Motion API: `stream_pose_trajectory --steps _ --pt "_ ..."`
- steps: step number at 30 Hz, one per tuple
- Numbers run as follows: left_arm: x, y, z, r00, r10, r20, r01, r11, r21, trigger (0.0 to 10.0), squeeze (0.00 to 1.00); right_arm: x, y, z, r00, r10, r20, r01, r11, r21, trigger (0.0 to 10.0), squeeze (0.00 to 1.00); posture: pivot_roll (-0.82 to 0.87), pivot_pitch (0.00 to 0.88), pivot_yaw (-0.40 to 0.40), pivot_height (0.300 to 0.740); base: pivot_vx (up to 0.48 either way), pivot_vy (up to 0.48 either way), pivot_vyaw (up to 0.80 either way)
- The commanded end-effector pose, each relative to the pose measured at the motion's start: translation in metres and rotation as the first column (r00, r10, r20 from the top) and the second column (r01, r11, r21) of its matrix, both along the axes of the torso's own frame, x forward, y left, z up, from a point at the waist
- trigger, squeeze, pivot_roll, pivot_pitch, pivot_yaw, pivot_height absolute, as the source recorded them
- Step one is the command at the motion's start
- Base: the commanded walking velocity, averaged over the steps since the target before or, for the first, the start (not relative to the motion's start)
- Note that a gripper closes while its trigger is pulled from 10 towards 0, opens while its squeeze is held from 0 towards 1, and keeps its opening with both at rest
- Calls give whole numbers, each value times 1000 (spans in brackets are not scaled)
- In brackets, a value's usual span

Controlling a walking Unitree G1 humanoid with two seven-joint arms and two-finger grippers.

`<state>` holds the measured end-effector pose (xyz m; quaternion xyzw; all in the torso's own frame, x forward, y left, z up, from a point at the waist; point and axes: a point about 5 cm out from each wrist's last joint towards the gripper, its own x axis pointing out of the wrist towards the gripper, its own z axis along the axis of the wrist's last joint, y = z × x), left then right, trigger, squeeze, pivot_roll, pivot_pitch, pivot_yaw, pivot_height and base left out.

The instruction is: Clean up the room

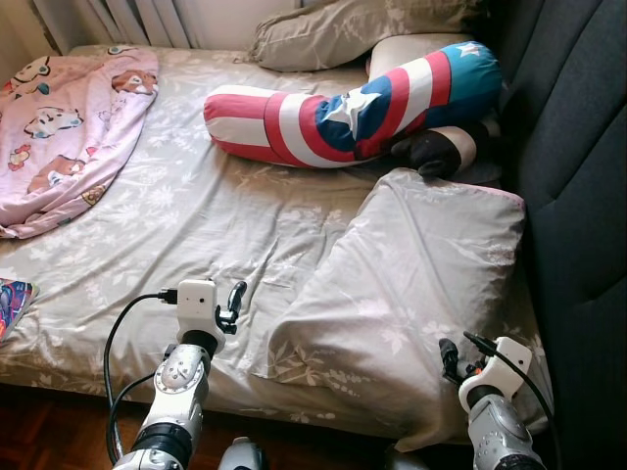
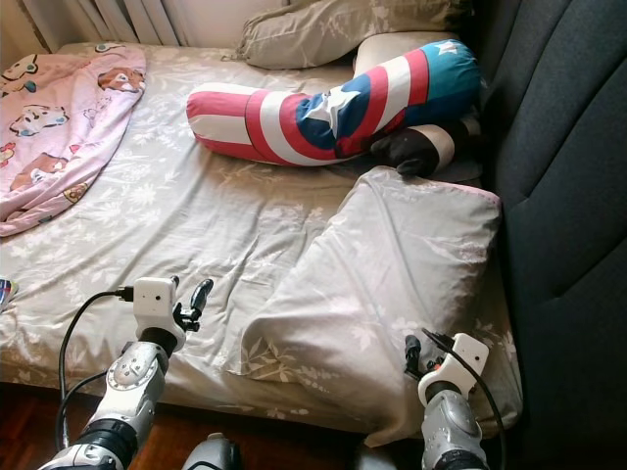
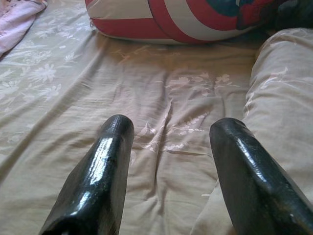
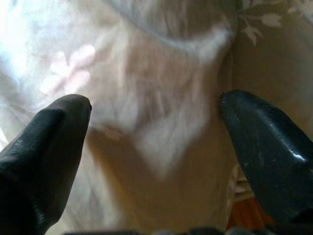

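Pillow (image 1: 421,284), lower right, judged soft and light; its near corner is framed by the spread right gripper (image 4: 154,147); left gripper (image 3: 168,156) also spread, empty.

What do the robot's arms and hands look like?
Both arms are silver metal with round joints. Each ends in a white boxy wrist block with a black cable looping from it. The left tool and right tool each have two long, shiny black fingers.

The bed (image 1: 196,215) has a beige floral sheet. On it lie a pink blanket (image 1: 64,127), a striped star bolster (image 1: 353,103) and two beige pillows (image 1: 411,294) (image 1: 343,29).
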<state>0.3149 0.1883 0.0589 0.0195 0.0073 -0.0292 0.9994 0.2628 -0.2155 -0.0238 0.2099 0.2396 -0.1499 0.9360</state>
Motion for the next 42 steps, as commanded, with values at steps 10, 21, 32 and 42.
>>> stream_pose_trajectory --steps 10,21,32,42 --pt "-8 6 -3 1000 -26 -9 26 999 40 10000 0 -29 16 -30 968 121 -220 -101 990 100 10000 0 62 210 47 662 0 0 0" --pt "-16 15 -2 999 -38 0 38 994 98 10000 0 -41 32 -40 938 184 -293 -152 980 128 10000 0 98 239 72 662 0 0 0" --pt "-20 25 5 999 -33 20 31 992 124 10000 0 -39 50 -41 925 225 -305 -199 973 114 0 0 129 261 91 662 0 0 0" --pt "-19 26 9 999 -36 15 33 990 141 10000 0 -41 55 -43 925 220 -310 -200 975 96 0 0 109 257 77 662 0 0 0"
